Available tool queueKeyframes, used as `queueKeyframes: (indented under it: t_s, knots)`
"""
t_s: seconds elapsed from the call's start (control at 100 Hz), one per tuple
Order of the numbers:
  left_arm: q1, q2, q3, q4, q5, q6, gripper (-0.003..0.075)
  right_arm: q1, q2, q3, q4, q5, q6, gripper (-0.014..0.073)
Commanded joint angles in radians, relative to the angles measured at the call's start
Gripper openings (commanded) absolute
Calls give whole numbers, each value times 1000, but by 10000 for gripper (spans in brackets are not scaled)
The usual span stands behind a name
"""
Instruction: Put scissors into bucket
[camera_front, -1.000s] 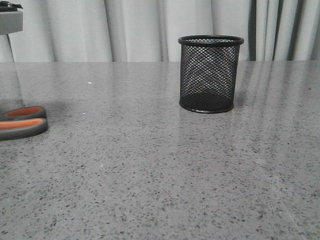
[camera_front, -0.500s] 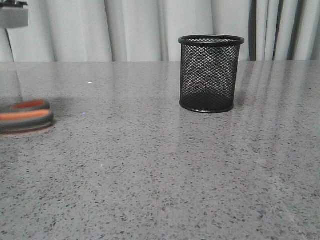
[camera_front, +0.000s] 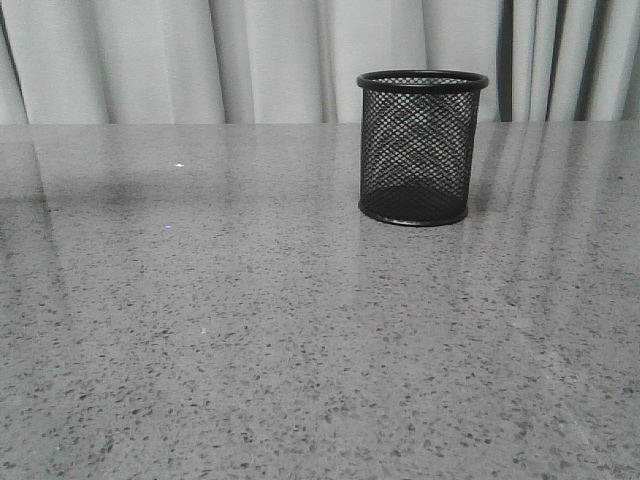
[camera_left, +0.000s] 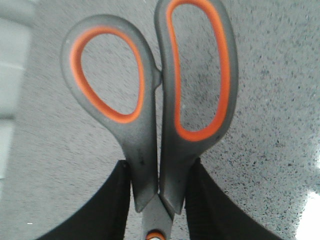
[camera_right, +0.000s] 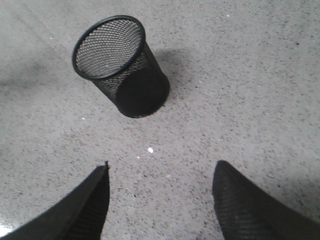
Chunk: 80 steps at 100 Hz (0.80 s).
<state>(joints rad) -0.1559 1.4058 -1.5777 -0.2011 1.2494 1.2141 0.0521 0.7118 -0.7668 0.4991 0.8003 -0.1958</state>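
The scissors (camera_left: 150, 145), dark grey with orange-lined loops, show only in the left wrist view. My left gripper (camera_left: 159, 180) is shut on them just below the loops, near the pivot; the blades are hidden. The scissors and both grippers are out of the front view. The bucket (camera_front: 420, 148), a black wire-mesh cup, stands upright on the grey speckled table at the back, right of centre. It also shows in the right wrist view (camera_right: 125, 75), empty. My right gripper (camera_right: 160, 172) is open and empty above the table, short of the bucket.
The grey speckled table (camera_front: 250, 330) fills the front view, with pale curtains (camera_front: 250, 60) behind its far edge. A soft shadow (camera_front: 110, 192) lies on the table at the far left.
The scissors' handles lay at the left edge of the front view, shifted slightly half a second ago, and have now left that view, lifted in my left gripper. The bucket has not moved.
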Motion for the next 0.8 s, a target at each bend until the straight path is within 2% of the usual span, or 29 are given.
queueKeyframes:
  t_s: [0.0, 0.34, 0.5, 0.64, 0.79]
  knots:
    - [-20, -73, -57, -16, 6, -15, -21, -6, 4, -34, 98, -74, -53, 405]
    - [-113, -180, -86, 43, 1, -15, -21, -6, 4, -39, 542, -94, -295, 405]
    - [-206, -196, -86, 43, -21, -27, -21, -6, 4, -39, 734, -67, -393, 405]
    - [-315, -194, -86, 45, -47, -97, -21, -6, 4, -39, 835, -37, -450, 405]
    - [-441, -194, -86, 60, -118, -189, -21, -6, 4, -39, 869, -20, -455, 405]
